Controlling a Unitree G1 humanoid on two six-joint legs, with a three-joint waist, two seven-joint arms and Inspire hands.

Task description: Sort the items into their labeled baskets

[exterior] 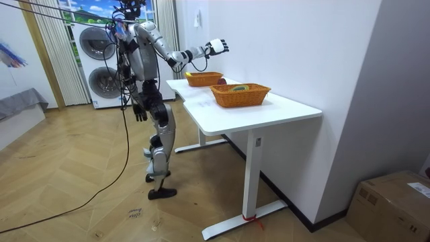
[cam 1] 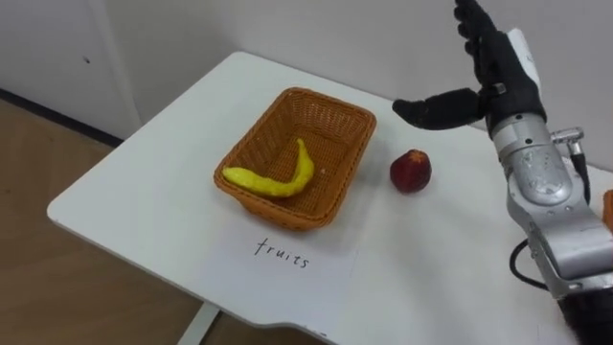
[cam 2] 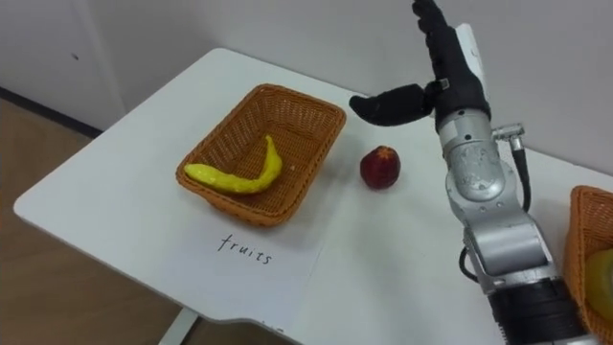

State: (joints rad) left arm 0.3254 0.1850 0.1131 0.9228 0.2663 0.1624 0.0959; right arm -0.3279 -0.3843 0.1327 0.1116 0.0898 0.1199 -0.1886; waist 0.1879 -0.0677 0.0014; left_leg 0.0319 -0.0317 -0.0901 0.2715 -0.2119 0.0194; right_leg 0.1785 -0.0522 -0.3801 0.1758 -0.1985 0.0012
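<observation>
Open right hand (cam 1: 498, 77) up over a round red fruit (cam 1: 410, 171) on the white table (cam 1: 144, 192).
Its fingers are straight with the thumb stuck out, holding nothing. The fruit lies below the thumb tip, not touching it. Farther out on the thumb's side sits the brown woven basket (cam 1: 278, 206) with the long yellow banana (cam 1: 273, 177) inside. The fruit looks light, smooth and easy to roll, maybe soft. Best to cup it from the top and squeeze gently. The left hand (exterior: 140, 111) hangs by the robot's side.
</observation>
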